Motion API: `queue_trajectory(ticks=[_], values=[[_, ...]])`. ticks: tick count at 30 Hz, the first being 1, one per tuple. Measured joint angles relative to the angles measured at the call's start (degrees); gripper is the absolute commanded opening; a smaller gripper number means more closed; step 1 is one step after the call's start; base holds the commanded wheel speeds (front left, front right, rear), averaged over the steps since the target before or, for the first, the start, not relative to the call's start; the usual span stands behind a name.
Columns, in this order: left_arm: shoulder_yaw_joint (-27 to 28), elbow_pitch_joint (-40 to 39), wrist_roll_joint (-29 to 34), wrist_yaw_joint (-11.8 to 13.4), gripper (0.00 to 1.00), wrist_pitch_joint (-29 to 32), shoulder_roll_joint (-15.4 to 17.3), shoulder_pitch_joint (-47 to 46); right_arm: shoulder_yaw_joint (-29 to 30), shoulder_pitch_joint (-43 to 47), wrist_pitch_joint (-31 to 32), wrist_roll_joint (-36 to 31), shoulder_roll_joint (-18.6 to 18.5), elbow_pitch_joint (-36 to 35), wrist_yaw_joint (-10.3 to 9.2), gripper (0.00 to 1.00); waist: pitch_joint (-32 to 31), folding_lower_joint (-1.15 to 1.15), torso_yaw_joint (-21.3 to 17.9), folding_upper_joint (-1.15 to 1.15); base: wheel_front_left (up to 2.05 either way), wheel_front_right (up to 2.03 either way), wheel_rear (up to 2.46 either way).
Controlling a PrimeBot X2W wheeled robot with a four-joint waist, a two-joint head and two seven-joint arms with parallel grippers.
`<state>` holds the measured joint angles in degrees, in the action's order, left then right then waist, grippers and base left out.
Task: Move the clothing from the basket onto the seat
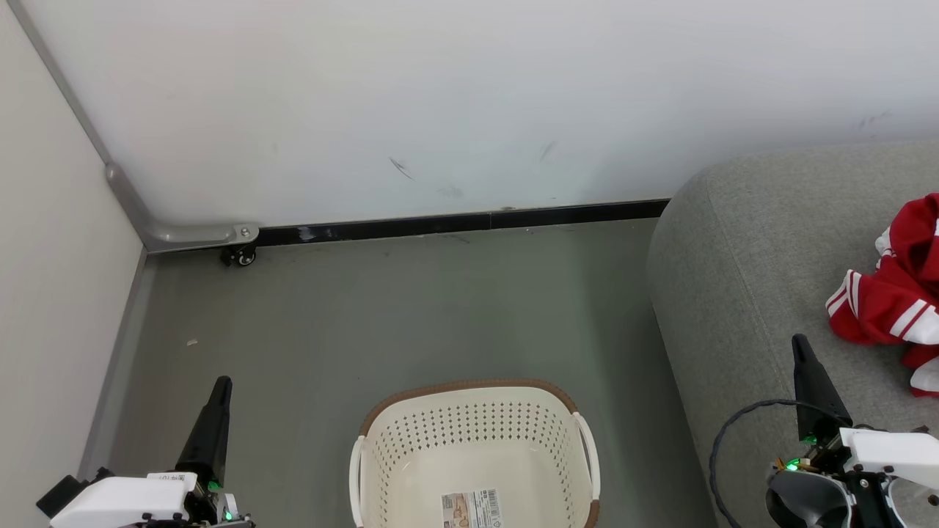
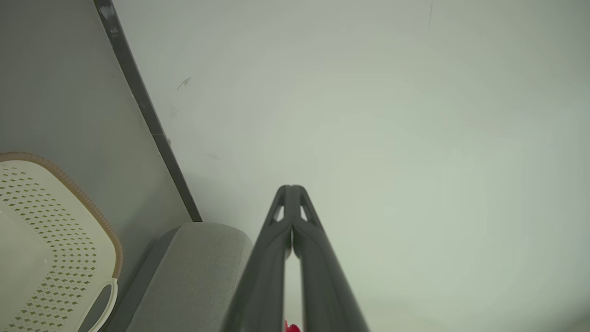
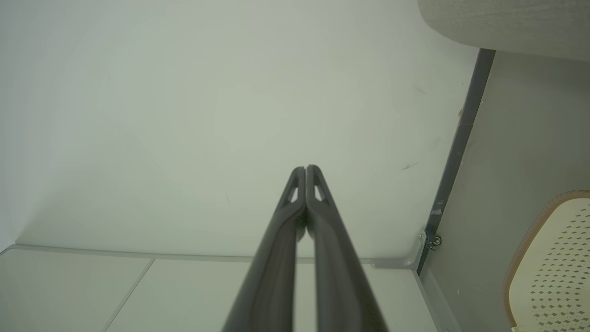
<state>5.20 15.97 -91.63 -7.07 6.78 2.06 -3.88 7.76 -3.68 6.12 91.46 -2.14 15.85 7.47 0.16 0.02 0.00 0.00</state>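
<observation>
Basket [image 1: 475,455] looks empty; clothing [image 1: 891,297] on seat [image 1: 741,293]. Left hand [image 2: 292,190], right hand [image 3: 306,169] pressed together, holding nothing. Task doesn't look done.

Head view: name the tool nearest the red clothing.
The right tool, over the sofa beside the clothing; the left tool is across the basket, over floor.

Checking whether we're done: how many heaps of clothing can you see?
1: a red-and-white clothing heap on the grey sofa, cut off at the frame's right. The basket bottom shows its paper label; its near end is out of frame.
</observation>
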Motion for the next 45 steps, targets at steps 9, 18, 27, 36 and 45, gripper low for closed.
queue_trajectory(ticks=[9, 18, 27, 36, 45], values=[[0.0, 0.0, 0.0, 0.0, 0.00, 0.0, 0.0, 0.0, 0.0, 0.0, 0.0, 0.0, 0.0, 0.0, 0.00, 0.00, 0.0, 0.00, 0.0, 0.00, 0.00, 0.00, 0.00], [0.0, 0.0, 0.0, 0.0, 0.00, 0.0, 0.0, 0.0, 0.0, 0.0, 0.0, 0.0, 0.0, 0.0, 0.00, 0.00, 0.0, 0.00, 0.0, 0.00, 0.00, 0.00, 0.00], [-0.1, 0.0, 0.0, 0.0, 0.00, 0.0, 0.0, 0.0, 0.0, 0.0, 0.0, 0.0, 0.0, 0.0, 0.00, 0.00, 0.0, 0.00, 0.0, 0.00, 0.00, 0.00, 0.00], [-0.1, -0.1, 0.0, 0.0, 0.00, -0.1, 0.0, 0.0, 0.0, 0.0, 0.0, 0.0, 0.0, 0.0, 0.00, 0.00, 0.0, -0.01, 0.0, 0.00, 0.00, 0.00, 0.00], [-0.1, -0.1, 0.0, 0.0, 0.00, -0.1, 0.0, 0.0, 0.0, 0.0, 0.0, 0.0, 0.0, 0.0, 0.00, 0.00, 0.0, -0.01, 0.0, 0.00, 0.00, 0.00, 0.00]])
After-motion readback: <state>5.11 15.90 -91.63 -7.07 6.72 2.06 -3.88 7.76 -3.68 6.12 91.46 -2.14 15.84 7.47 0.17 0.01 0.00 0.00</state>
